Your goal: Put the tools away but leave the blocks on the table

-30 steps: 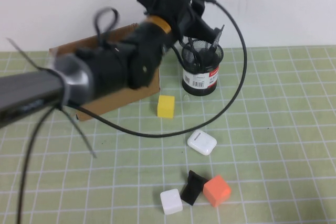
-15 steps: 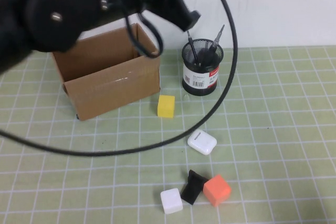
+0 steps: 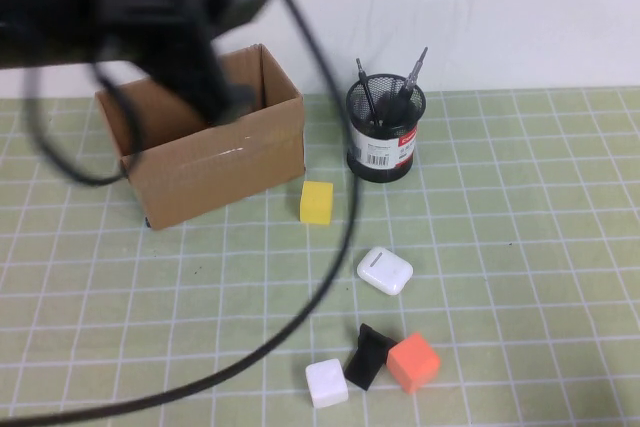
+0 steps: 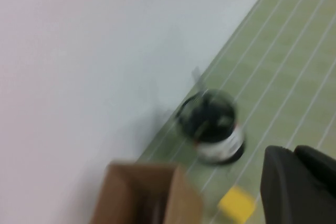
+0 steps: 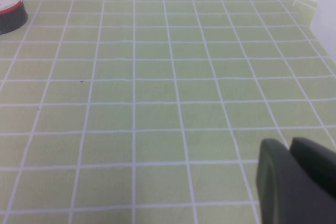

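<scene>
The tools [image 3: 390, 87] stand upright in the mesh cup [image 3: 385, 137] near the table's [image 3: 520, 247] far edge, tips poking up above its rim, so they look put away. I can make out two or three shafts but not tell which is which.

The blocks sit loose on the table, as the task wants. The yellow block [image 3: 316, 202] lies in front of the cardboard box's [image 3: 215, 162] near corner. The white block [image 3: 326, 383] and the orange block [image 3: 413, 363] lie by the near edge, with a small black piece [image 3: 366, 357] wedged between them. The white case [image 3: 384, 270] rests mid-table.

The left hand [image 4: 302, 184] is closed on nothing and raised over the box toward the far left corner, its cable looping across the table. I'd say it has no more to fetch.

The right hand [image 5: 296, 179] hangs low over bare table off to the right, parked, fingers together and empty.
</scene>
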Robot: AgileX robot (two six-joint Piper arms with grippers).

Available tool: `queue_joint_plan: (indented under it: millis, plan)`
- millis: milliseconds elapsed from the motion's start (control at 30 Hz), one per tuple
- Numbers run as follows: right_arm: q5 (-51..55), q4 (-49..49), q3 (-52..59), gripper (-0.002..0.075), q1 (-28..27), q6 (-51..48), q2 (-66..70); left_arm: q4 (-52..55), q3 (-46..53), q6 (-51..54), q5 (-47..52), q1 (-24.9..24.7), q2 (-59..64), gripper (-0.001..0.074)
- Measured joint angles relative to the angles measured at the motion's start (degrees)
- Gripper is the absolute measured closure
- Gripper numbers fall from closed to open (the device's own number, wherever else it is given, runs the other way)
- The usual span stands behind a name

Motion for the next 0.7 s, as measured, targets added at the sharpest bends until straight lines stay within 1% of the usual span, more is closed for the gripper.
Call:
queue_joint_plan:
  millis: [100,200,367,700]
  plan:
    - [0.0,0.0,0.0,0.0733,0.0,0.0,0.0,5.6,0.0,-3.2,4.5,0.0,-4.2,0.0736]
    - [0.0,0.0,0.0,0.0733,0.0,0.0,0.0,7.5,0.0,-4.0,9.0,0.0,-9.5,0.0736]
    - [0.0,0.0,0.0,0.0734,0.0,0.0,0.0,8.1,0.0,-4.2,15.6,0.0,-17.3,0.0736]
    - [0.0,0.0,0.0,0.0733,0.0,0.0,0.0,6.7,0.0,-3.8,22.0,0.0,-29.0,0.0736]
